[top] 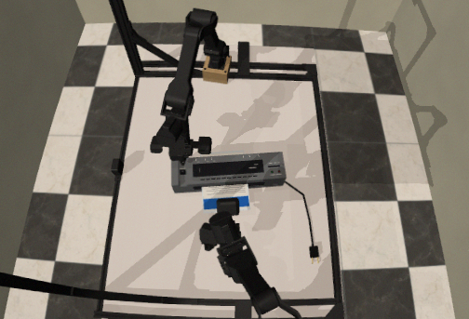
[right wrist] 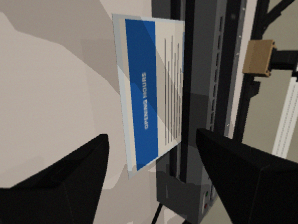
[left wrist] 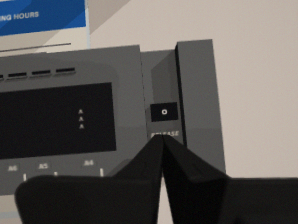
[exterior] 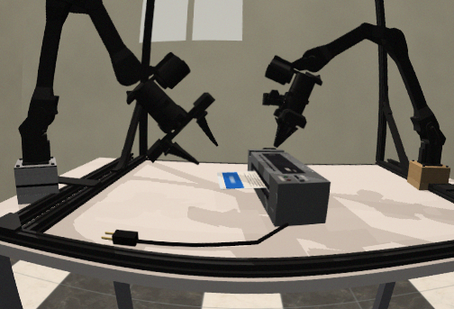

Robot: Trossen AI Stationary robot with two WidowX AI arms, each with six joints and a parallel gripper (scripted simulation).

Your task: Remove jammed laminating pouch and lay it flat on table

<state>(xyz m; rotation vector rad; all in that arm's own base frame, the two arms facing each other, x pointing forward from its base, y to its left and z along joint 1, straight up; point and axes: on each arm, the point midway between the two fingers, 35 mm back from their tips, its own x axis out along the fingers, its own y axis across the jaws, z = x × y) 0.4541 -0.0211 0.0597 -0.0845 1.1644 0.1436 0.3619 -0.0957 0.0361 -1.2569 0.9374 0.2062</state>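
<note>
From here the pouch (top: 226, 202) (exterior: 232, 180) (right wrist: 142, 95) (thin, probably slick and bendy) juts from the laminator (top: 275, 179) (exterior: 299, 203) (left wrist: 127, 65) (right wrist: 200, 100) mid-surface, best pinched at its free blue end by the right end effector (top: 222, 209) (exterior: 208, 154) (right wrist: 152, 137), parted and empty, while the left (top: 180, 157) (exterior: 276, 145) (left wrist: 162, 137) is closed on nothing.

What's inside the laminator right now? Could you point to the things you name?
The pouch's (top: 226, 192) (exterior: 232, 180) (right wrist: 142, 95) inner end, hidden by the laminator's (top: 274, 181) (exterior: 299, 203) (left wrist: 127, 65) (right wrist: 200, 107) body. Its blue-banded end sticks out of the slot. How far in it reaches, I can't tell.
</note>
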